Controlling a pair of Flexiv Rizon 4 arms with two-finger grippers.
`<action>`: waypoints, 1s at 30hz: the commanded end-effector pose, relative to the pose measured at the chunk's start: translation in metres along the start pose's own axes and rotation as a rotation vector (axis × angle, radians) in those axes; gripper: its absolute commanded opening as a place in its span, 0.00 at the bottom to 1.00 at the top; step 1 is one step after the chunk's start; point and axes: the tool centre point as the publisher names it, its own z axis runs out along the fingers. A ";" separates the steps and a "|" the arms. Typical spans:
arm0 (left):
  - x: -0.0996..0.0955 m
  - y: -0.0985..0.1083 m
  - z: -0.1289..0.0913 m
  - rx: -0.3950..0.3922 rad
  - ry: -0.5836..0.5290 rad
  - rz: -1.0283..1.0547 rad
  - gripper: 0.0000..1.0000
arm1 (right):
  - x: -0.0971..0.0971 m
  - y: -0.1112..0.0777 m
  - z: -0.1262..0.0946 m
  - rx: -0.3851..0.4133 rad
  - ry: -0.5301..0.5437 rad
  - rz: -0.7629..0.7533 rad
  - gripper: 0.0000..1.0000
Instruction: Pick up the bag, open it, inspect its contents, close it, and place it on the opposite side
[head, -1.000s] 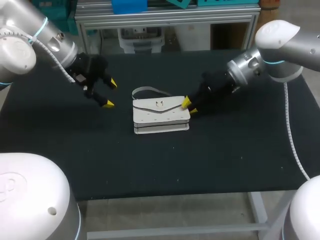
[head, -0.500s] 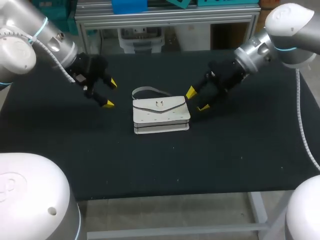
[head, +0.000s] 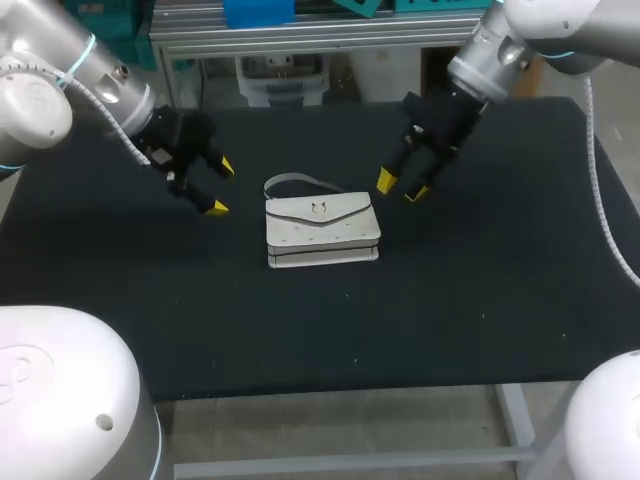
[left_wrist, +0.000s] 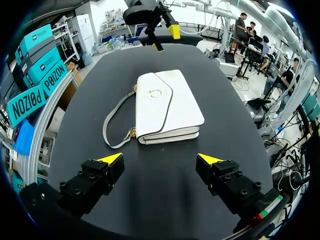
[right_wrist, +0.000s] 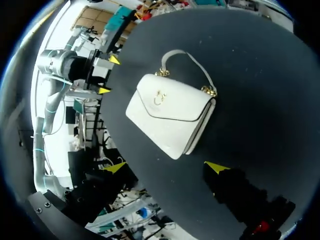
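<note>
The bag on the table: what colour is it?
The bag is white with gold fittings, clearest in the left wrist view.

1. This is a robotics lab or test cell. Two grey-and-white industrial arms, the left arm (head: 60, 70) and the right arm (head: 520, 40), come in over one tabletop (head: 450, 300).
2. Each arm carries white corrugated cabling and ends in a black two-fingered tool with yellow tips: the left tool (head: 221, 187) and the right tool (head: 400, 187).
3. Under the tools, the tabletop is plain black matting on a bare metal frame (head: 515, 420).
4. Between the two tools lies one white bag (head: 322, 230).
</note>
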 end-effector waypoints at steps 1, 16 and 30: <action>0.000 0.001 0.001 0.003 -0.001 0.001 1.00 | 0.003 0.008 -0.003 0.089 -0.106 -0.029 1.00; 0.000 0.001 0.001 0.003 -0.001 0.001 1.00 | -0.003 0.002 -0.009 0.077 -0.284 -0.114 1.00; 0.000 0.001 0.001 0.003 -0.001 0.001 1.00 | 0.014 0.006 -0.008 -0.040 -0.806 -0.547 1.00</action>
